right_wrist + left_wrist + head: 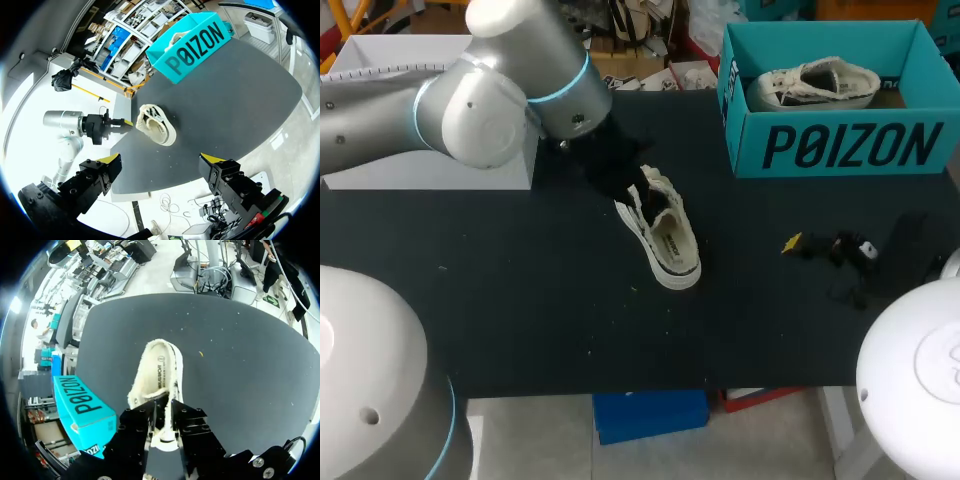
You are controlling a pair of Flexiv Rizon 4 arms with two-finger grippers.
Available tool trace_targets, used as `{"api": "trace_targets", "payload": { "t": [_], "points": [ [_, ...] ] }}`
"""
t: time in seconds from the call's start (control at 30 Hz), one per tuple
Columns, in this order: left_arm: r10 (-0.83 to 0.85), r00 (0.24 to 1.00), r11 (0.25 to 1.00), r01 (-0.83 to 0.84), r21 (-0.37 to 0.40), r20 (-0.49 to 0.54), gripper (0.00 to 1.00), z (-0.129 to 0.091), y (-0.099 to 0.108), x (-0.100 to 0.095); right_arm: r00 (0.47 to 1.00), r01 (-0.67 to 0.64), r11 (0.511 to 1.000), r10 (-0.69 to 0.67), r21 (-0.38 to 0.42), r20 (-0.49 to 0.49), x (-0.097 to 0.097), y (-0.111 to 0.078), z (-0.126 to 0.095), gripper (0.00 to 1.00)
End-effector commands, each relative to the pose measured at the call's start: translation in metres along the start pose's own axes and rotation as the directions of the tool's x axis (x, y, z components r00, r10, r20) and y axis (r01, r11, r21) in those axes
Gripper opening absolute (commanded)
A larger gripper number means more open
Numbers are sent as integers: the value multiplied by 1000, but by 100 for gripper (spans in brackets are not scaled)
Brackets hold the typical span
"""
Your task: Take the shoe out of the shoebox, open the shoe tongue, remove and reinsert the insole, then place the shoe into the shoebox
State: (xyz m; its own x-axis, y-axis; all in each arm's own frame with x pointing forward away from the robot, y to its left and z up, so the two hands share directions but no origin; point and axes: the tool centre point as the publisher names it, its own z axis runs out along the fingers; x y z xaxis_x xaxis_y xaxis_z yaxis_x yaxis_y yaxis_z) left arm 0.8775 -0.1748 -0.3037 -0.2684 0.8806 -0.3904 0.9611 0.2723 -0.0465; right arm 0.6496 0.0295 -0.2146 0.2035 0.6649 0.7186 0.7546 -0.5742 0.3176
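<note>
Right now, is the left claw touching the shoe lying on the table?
Touching. The left wrist view shows the left gripper with both fingers against the tongue, in the shoe's opening.

A cream low-top shoe with a dark stripe along its pale sole lies near the middle of the black bench, heel toward the near edge and its frayed, fuzzy-edged opening spread wide toward the far side. Well apart from it, at the far right of the bench, stands the teal shoebox, lid off, large dark lettering on its front wall. Inside the box a second shoe, matching the first, lies on its side.
</note>
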Motion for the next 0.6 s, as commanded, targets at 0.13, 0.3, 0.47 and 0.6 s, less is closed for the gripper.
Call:
{"api": "trace_targets", "payload": {
  "t": [0.13, 0.3, 0.47, 0.6],
  "points": [
    [9, 992, 1000, -8, 4, -126, 85, -21, 3, 7, 1000, -9, 993, 11, 120, -12, -6, 1, -2, 100],
    [28, 979, 1000, -27, 9, -201, 85, -11, 5, 8, 1000, -9, 993, 11, 120, -12, -6, 1, -2, 100],
    [39, 971, 999, -35, 19, -234, 76, 3, 4, 8, 1000, -9, 993, 11, 120, -12, -6, 1, -2, 100],
    [47, 966, 999, -43, 19, -256, 57, 13, 3, 9, 1000, -9, 993, 11, 120, -12, -6, 1, -2, 100]
  ]
}}
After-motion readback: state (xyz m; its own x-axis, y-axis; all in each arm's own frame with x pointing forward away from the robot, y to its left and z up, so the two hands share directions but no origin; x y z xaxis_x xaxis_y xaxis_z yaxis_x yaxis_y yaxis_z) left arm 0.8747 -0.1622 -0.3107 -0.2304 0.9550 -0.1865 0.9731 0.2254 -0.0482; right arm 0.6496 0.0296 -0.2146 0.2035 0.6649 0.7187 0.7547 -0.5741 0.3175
